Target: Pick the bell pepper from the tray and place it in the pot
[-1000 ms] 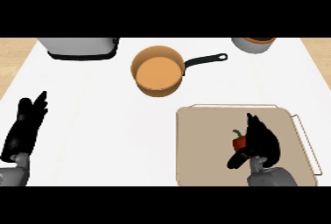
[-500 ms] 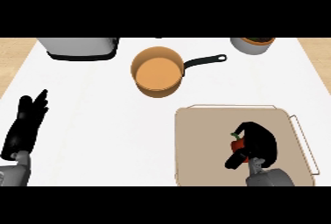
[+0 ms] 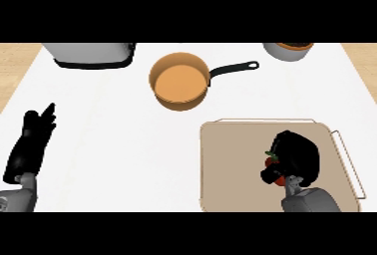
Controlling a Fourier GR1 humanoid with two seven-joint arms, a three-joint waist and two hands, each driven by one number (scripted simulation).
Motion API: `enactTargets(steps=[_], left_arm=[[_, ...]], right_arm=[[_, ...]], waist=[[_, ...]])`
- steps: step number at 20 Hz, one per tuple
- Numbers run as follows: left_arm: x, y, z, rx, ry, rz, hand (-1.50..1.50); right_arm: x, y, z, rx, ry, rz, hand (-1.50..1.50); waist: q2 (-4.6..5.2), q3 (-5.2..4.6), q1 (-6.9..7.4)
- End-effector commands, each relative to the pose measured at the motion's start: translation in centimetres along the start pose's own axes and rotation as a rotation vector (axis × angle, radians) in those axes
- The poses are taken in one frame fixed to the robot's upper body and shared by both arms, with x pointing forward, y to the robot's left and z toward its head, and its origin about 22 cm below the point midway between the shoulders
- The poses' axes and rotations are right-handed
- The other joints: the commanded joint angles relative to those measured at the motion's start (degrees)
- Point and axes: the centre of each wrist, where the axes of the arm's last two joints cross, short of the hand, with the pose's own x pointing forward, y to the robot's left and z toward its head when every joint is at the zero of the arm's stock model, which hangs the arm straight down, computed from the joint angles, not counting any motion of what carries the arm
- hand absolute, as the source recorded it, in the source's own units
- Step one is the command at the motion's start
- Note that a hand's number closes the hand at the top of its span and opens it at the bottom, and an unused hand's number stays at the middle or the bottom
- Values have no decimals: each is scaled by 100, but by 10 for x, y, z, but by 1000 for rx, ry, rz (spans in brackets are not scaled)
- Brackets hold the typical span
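Note:
A red bell pepper (image 3: 273, 161) with a green stem lies on the beige tray (image 3: 236, 164) at the lower right. My right hand (image 3: 296, 155) sits over it with fingers and thumb curled round it, so only a sliver of red shows at the hand's left side. The orange pot (image 3: 179, 84) with a black handle stands further back, left of the tray. My left hand (image 3: 31, 144) rests open at the left edge, fingers pointing up.
A grey toaster-like appliance (image 3: 90, 54) stands at the back left. A grey container (image 3: 288, 50) with dark contents is at the back right. The white counter (image 3: 110, 149) lies between my left hand and the tray.
My right hand's fingers went from straight over the pepper to curled round it. The left hand has barely moved.

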Motion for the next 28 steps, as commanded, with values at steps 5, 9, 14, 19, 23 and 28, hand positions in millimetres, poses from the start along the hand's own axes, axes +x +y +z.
enactTargets(steps=[5, 9, 14, 19, 23, 28], left_arm=[[-4, -7, -1, -23, -10, 5, 0], [20, -9, -5, -17, -38, -10, 0], [7, -9, -5, -7, -23, 4, 0], [3, -3, -2, 2, -11, -12, 0], [4, -12, -2, -17, -9, 9, 0], [9, 0, -1, -24, -19, 9, 0]], right_arm=[[-22, -89, -51, -74, -346, 116, 150], [-36, -152, -89, -140, -520, 109, 150], [-40, -209, -99, -324, -702, -146, 150], [-30, -246, -91, -441, -903, -396, 150], [-15, -288, -83, -493, -976, -436, 150], [31, -311, -44, -484, -1051, -411, 150]], waist=[[58, 11, 103], [99, 26, 234], [60, 19, 121], [27, 18, 87], [28, 10, 74], [8, 7, 49]])
